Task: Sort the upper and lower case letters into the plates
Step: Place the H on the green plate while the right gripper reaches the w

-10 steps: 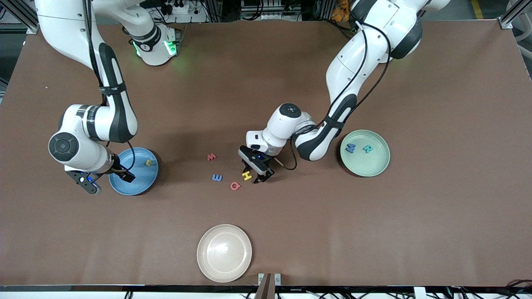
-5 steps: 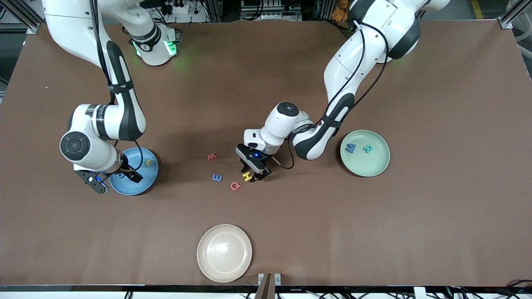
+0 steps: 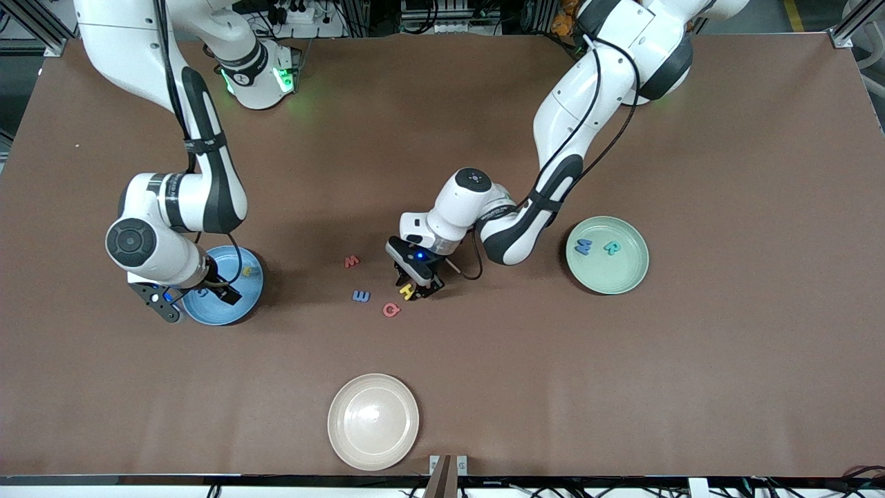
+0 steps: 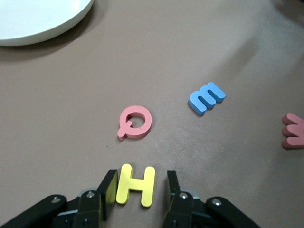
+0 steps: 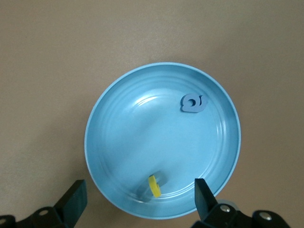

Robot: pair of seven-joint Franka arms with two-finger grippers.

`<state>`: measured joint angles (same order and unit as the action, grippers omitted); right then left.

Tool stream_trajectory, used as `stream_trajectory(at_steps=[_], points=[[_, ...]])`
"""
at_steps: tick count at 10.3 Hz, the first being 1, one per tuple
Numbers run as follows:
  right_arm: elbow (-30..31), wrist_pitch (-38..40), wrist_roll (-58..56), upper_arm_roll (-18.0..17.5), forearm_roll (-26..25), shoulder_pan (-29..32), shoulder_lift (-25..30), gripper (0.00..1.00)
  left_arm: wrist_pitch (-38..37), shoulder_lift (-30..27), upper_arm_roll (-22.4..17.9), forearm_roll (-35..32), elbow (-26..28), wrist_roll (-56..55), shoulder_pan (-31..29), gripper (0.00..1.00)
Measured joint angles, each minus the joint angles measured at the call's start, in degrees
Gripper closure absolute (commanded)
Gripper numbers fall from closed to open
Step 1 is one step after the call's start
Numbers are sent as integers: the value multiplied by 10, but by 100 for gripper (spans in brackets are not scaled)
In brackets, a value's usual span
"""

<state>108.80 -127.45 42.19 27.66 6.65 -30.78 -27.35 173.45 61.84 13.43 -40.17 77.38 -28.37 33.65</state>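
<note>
Where front view hides it, left tool (image 4: 138, 190) brackets yellow H (image 4: 136, 185) ungripped, right tool (image 5: 137, 199) agape

From the front I can't read the small yellow letter (image 5: 153, 185) in the blue plate (image 3: 207, 315). My right arm hides part of that plate, and the cream plate (image 4: 33, 19) is cut off in the left wrist view.

The left arm comes from its base, bends down and reaches to the middle of the desk. Its wrist tips forward. The left gripper (image 3: 412, 289) is down low at the desk. Its two black fingers (image 4: 109, 187) stand close on each side of a small yellow foam letter H (image 4: 136, 185), with thin gaps showing.

The right arm bends at its elbow and folds down near its own end of the desk. The right gripper (image 3: 195, 299) hangs over a round sky blue plate (image 5: 116, 147), fingers spread wide apart, holding nothing.
</note>
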Motion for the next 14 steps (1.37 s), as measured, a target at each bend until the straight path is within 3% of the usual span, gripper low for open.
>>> stream_trajectory(at_steps=[1, 7, 9, 11, 14], points=[[-1, 0, 3, 0, 0, -3, 0, 0, 0, 0, -1, 0, -2, 0, 0, 100], [-3, -3, 52, -3, 39, -31, -1, 0, -12, -1, -1, 0, -9, -12, -2, 100], [-3, -3, 93, -5, 54, -61, -2, 0, -92, -17, 4, 0, -14, -12, -7, 100], [-3, -6, 124, -6, 89, -96, -5, 0, -210, -45, 42, 0, -14, -13, -22, 100], [9, -64, 202, -7, 103, -154, -28, 0, -359, -79, 166, 0, 4, 71, -137, 100]])
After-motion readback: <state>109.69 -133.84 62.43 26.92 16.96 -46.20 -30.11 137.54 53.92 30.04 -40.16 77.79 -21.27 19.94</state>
